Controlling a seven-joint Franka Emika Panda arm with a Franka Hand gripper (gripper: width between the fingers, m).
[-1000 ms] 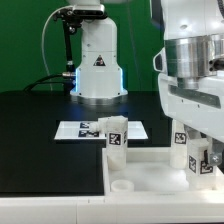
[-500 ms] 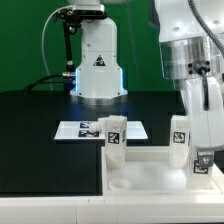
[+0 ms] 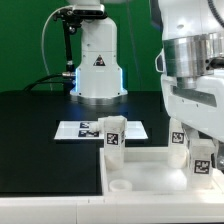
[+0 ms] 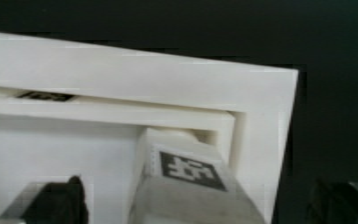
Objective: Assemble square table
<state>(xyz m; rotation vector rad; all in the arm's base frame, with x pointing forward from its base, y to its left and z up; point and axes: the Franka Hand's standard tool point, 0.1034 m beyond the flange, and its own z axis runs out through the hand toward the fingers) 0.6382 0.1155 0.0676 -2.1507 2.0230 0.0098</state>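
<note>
Pincer (image 4: pixel 158 205) condition: the two fingers stand apart, one dark fingertip (image 4: pixel 55 200) on either side of a tagged leg (image 4: pixel 197 172) in the wrist view, with a gap visible between finger and leg. Nothing is clamped. In the exterior view the arm's lower housing only partly covers the fingers, so their spread is read mainly from the wrist view.

Task item location: the square tabletop (image 3: pixel 150 168) lies flat at the near edge of the work surface, with one round corner hole (image 3: pixel 121 185) open toward the camera. Three legs stand upright on it: one leg (image 3: pixel 114 133) at the far corner on the exterior view's left, and two at the exterior view's right, a rear leg (image 3: pixel 179 137) and a nearer leg (image 3: pixel 203 158) directly under the arm. A fourth leg appears to lie on the marker board, just behind the left leg.

Step in hand, as judged: seating a leg at the right-hand corner, with the fingers released around it. Whether that leg is fully seated cannot be told.

Next move, as judged: lift clear without brushing the leg, then fetch the remaining leg for the open corner hole.

Surroundings: the marker board (image 3: pixel 85 129) lies flat on the black table (image 3: pixel 40 140) behind the tabletop.
</note>
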